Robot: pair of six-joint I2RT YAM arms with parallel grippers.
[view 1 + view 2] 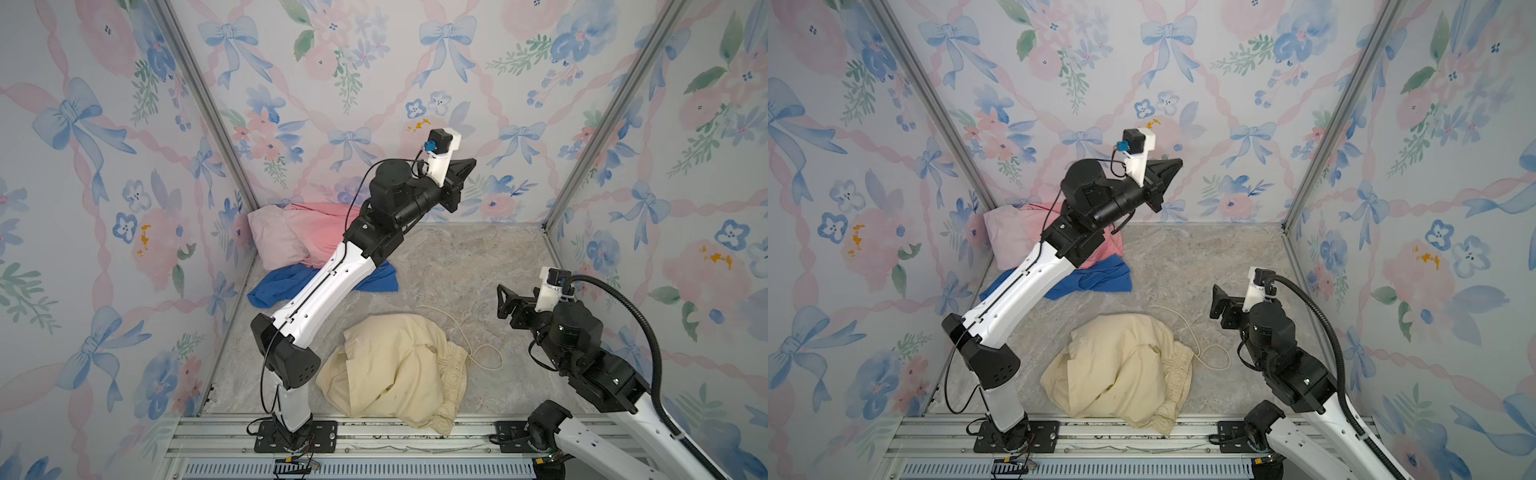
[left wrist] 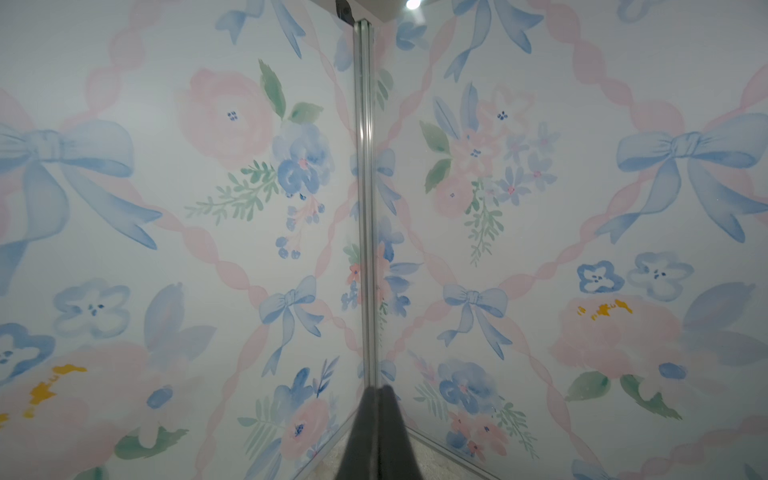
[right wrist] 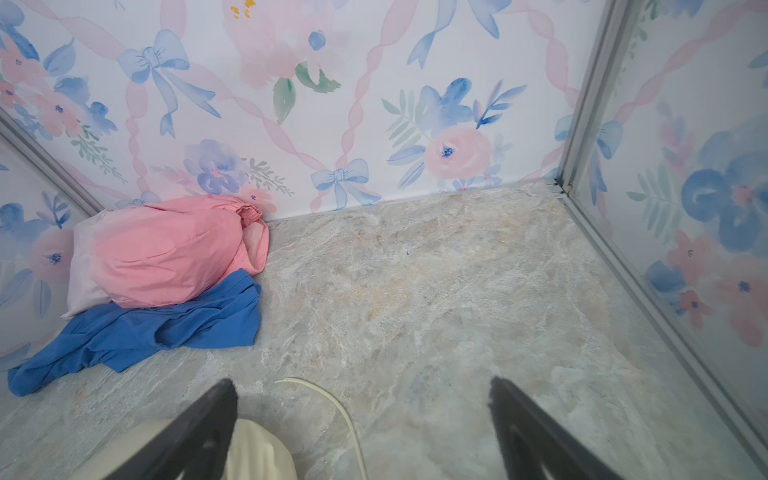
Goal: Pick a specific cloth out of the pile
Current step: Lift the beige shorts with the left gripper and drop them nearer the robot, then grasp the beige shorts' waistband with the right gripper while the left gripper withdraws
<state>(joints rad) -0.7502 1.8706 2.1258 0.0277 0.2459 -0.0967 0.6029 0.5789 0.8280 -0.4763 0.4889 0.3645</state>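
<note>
The cloth (image 1: pixel 395 365) (image 1: pixel 1121 370), cream-yellow with a gathered hem, lies bunched alone on the floor near the front rail; a thin cord (image 1: pixel 469 345) trails from it. The pile (image 1: pixel 291 241) (image 1: pixel 1013 237) of pink fabrics over a royal blue one sits in the back left corner. My left gripper (image 1: pixel 471 163) (image 1: pixel 1179 162) (image 2: pixel 379 388) is shut and empty, raised high above the floor and pointing at a wall corner. My right gripper (image 1: pixel 505 299) (image 1: pixel 1219 295) (image 3: pixel 361 382) is open and empty, hovering right of the cloth (image 3: pixel 257 453), facing the pile (image 3: pixel 166 257).
Floral walls enclose the marbled floor (image 1: pixel 457 266) on three sides, with metal corner posts (image 2: pixel 365 208). An aluminium rail (image 1: pixel 374 432) carrying both arm bases runs along the front. The left arm's white link crosses over the blue fabric (image 1: pixel 382 278).
</note>
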